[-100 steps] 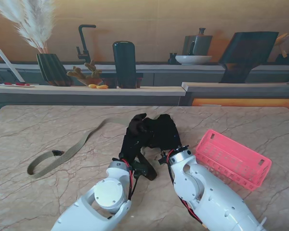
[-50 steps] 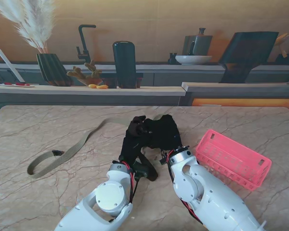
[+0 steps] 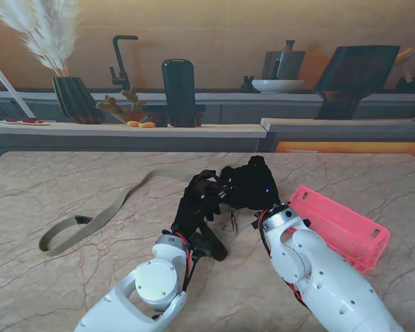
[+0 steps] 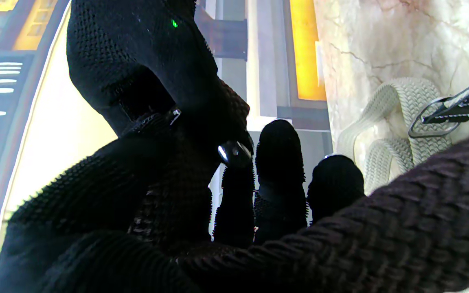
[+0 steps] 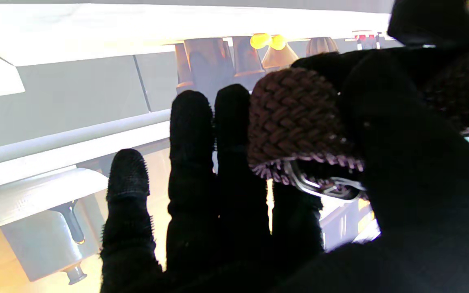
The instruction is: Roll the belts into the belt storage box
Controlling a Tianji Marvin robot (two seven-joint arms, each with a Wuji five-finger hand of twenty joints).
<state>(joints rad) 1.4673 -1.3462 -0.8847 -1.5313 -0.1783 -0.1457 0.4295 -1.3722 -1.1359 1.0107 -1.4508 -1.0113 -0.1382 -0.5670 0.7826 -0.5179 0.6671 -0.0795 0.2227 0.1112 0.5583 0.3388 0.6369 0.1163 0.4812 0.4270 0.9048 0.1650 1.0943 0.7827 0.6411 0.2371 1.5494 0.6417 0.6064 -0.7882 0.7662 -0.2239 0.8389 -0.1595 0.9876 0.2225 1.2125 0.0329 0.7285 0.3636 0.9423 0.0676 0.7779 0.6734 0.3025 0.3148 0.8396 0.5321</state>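
Shifted rightward toward the pink storage box (image 3: 340, 225) by the table's right edge, right hand (image 3: 252, 185) and left hand (image 3: 199, 200) together grip the dark braided belt (image 5: 295, 118) mid-table; the tan belt (image 3: 100, 216) lies left.

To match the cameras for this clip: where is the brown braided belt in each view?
Stand: brown braided belt hangs between the two arms.
Left wrist: belt crosses the foreground before the fingertips.
Right wrist: its buckled end beside the thumb.
Shared landmark: the right hand.
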